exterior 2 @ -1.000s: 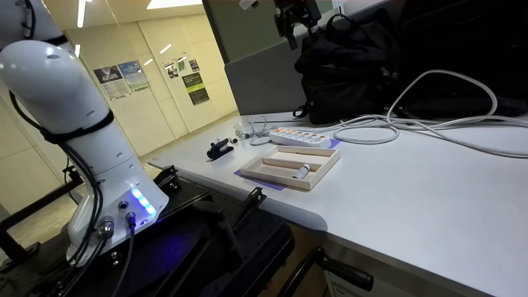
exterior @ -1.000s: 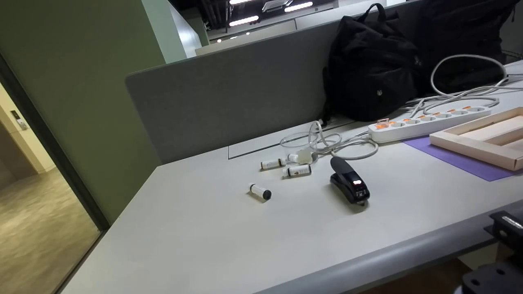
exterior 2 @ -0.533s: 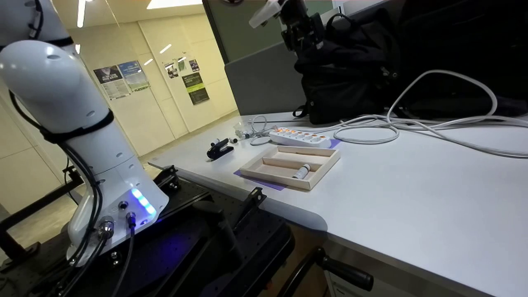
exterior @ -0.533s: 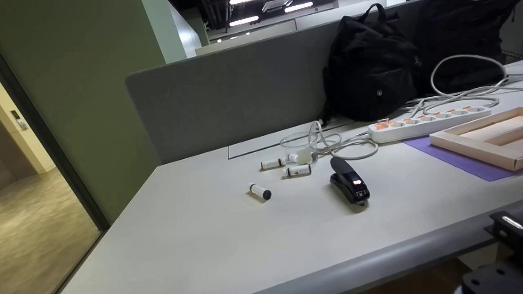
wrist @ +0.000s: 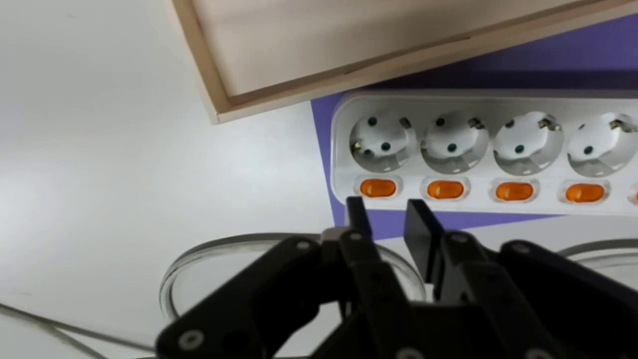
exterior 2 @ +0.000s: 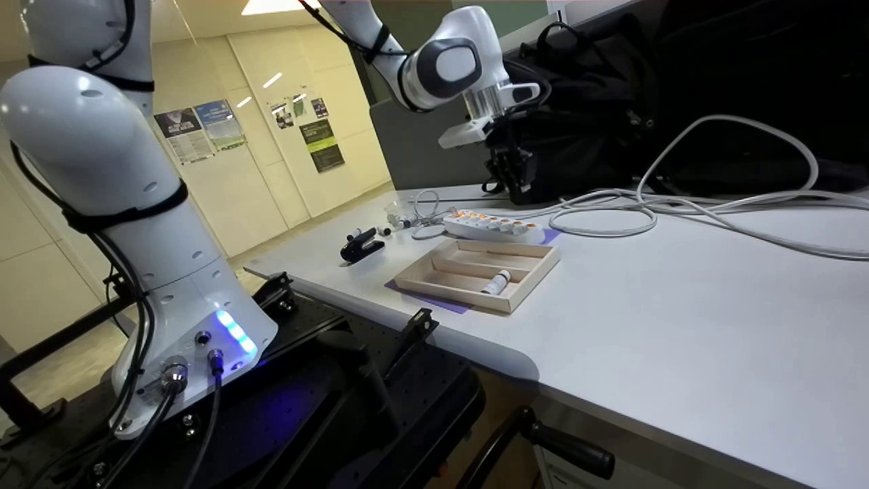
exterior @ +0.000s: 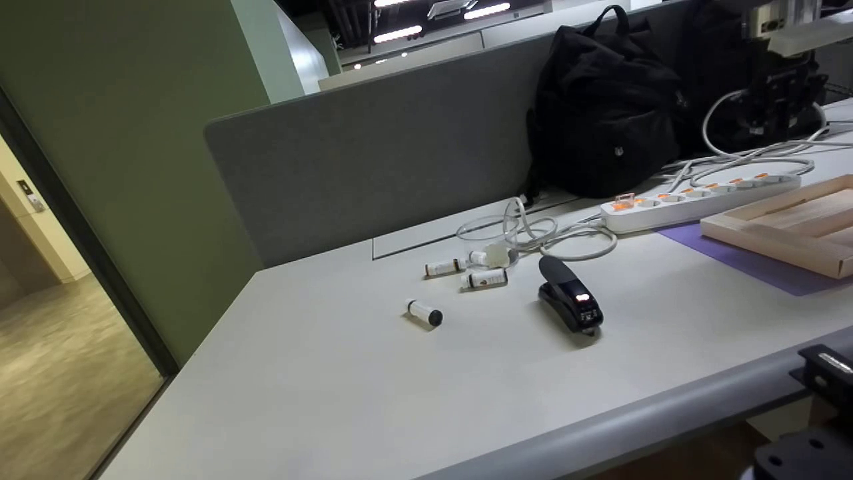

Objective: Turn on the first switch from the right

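Note:
The white power strip (wrist: 343, 162) lies on the table with a row of orange switches along one edge. Its end switch (wrist: 378, 188) in the wrist view matches the rightmost switch (exterior 2: 530, 225) in an exterior view, so the wrist picture seems turned round. Whether it is on cannot be told. My gripper (wrist: 386, 203) stands partly open, nothing between its fingers. In the wrist view the fingertips appear just below that end switch, one on either side of it. An exterior view shows the gripper (exterior 2: 521, 187) in the air above and behind the strip's right end, apart from it.
A wooden tray (exterior 2: 445, 293) holding a small bottle (exterior 2: 497, 282) sits beside the strip on a purple sheet (exterior: 753, 261). White cables (exterior: 766, 159) loop behind it, near a black backpack (exterior: 606, 120). A black stapler (exterior: 570, 297) and several small bottles lie farther along.
The arm has swung down and the gripper has dropped from high up to near the power strip, coming into an exterior view. Its fingers have drawn closer together. The table objects have not moved.

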Controlling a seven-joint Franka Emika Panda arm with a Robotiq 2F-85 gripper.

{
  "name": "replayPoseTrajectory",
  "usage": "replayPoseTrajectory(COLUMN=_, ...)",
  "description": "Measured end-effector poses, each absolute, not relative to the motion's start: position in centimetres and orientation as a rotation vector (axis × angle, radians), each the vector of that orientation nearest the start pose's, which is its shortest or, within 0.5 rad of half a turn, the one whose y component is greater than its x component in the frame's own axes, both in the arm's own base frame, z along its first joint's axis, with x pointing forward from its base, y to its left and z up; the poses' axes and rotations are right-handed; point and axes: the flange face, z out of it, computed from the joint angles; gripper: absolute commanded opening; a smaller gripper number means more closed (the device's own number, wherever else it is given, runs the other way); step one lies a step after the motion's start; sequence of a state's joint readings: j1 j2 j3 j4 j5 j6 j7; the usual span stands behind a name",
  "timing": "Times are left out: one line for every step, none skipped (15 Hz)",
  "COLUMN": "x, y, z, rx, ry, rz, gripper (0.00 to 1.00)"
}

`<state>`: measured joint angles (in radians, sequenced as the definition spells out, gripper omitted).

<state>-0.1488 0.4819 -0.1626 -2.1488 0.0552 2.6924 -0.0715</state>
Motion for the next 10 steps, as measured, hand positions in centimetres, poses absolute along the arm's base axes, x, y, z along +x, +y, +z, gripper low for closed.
replayPoseTrajectory(x=54.9, y=-17.6, z=17.0, rx=-3.176, ry=0.417, rz=-0.089, gripper=0.0)
replayPoseTrajectory(x=55.3, y=-17.3, z=16.1, rx=-3.178, ry=0.405, rz=-0.09, gripper=0.0)
replayPoseTrajectory(x=55.7, y=-17.1, z=15.4, rx=-3.179, ry=0.395, rz=-0.09, gripper=0.0)
replayPoseTrajectory(x=56.1, y=-16.9, z=15.0, rx=-3.18, ry=0.387, rz=-0.093, gripper=0.0)
replayPoseTrajectory(x=56.4, y=-16.8, z=14.7, rx=-3.181, ry=0.382, rz=-0.094, gripper=0.0)
replayPoseTrajectory(x=56.6, y=-16.8, z=14.5, rx=-3.182, ry=0.378, rz=-0.095, gripper=0.0)
replayPoseTrajectory(x=56.8, y=-16.9, z=14.4, rx=-3.184, ry=0.376, rz=-0.095, gripper=0.0)
replayPoseTrajectory(x=56.9, y=-16.9, z=14.3, rx=-3.186, ry=0.373, rz=-0.094, gripper=0.0)
replayPoseTrajectory(x=57.0, y=-17.0, z=14.1, rx=-3.19, ry=0.37, rz=-0.093, gripper=0.0)
replayPoseTrajectory(x=57.2, y=-17.1, z=14.0, rx=-3.194, ry=0.366, rz=-0.089, gripper=0.0)
